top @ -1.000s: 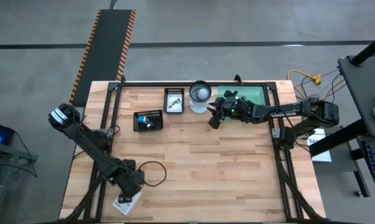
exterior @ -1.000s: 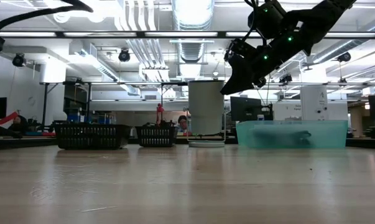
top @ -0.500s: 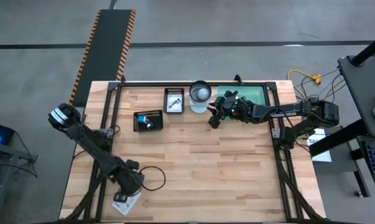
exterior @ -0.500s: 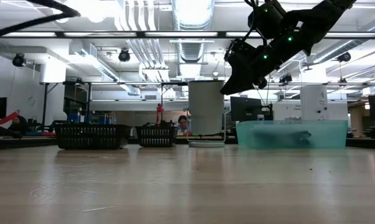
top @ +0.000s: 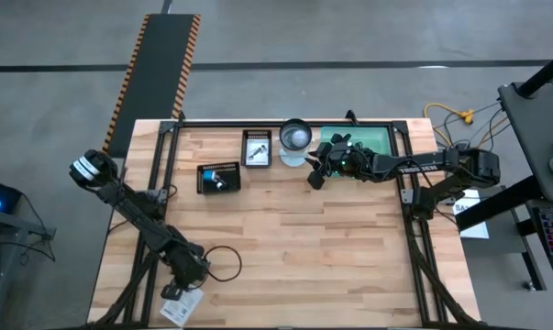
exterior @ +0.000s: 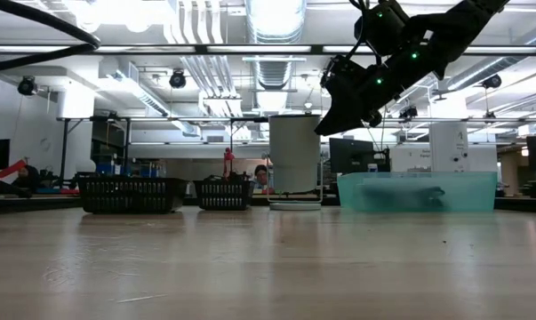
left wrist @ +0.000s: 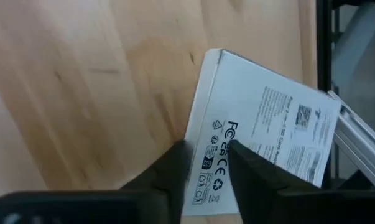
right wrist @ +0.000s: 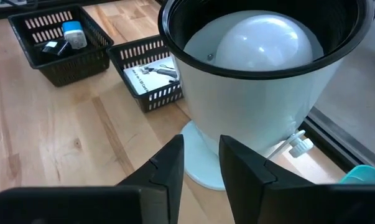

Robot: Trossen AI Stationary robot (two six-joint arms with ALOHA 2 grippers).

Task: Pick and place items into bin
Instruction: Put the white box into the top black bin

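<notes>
Left gripper (left wrist: 206, 163) closes over the edge of a white packet (left wrist: 262, 134) at the table's (top: 331, 238) near-left corner. Right gripper (right wrist: 201, 163), fingers narrowly apart and empty, hovers by the white cup (right wrist: 262, 93).

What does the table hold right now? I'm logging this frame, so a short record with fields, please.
left gripper: at the table's near left corner, fingers over the edge of the white printed packet
right gripper: raised at the far side, beside the white container, nothing between its fingers
black baskets: two, left of the container, small items inside
teal bin: far right
black cable: looped beside left gripper
</notes>
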